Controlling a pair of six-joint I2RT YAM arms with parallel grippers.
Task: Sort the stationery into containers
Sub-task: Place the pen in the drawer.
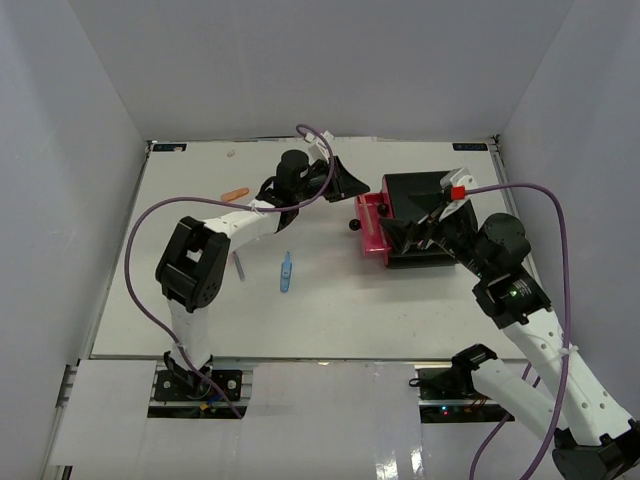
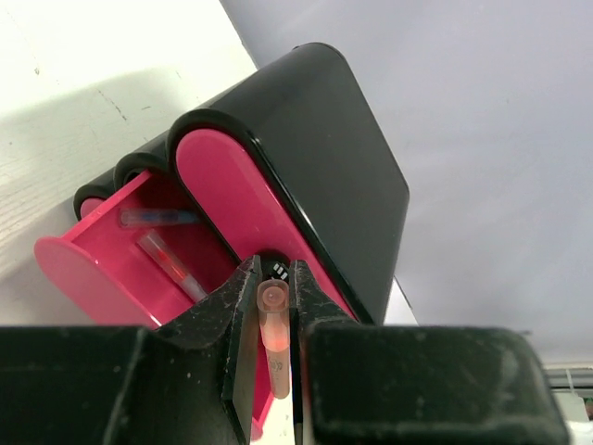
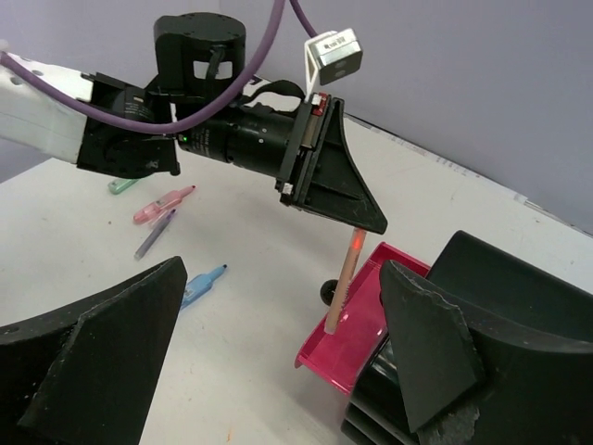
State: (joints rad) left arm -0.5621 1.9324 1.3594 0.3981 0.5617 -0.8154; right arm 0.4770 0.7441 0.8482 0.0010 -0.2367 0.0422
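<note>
Salmon pen (image 3: 343,283) hangs pinched in the left claw (image 3: 357,230), tip just above the open drawer (image 3: 371,324). The next move is probably letting go. Right claw (image 3: 278,315) gapes empty beside that drawer.

A salmon pen (image 3: 344,278) hangs nearly upright over the open pink drawer (image 3: 366,320) of the black cabinet (image 1: 415,195); 2 pens (image 2: 170,261) lie inside.

readable text: none that I can make out | white tag (image 3: 335,51), 12 o'clock in my right wrist view: dark marks, too blurred | black strips (image 1: 166,147), 11 and 1 o'clock from above: too small to read
</note>
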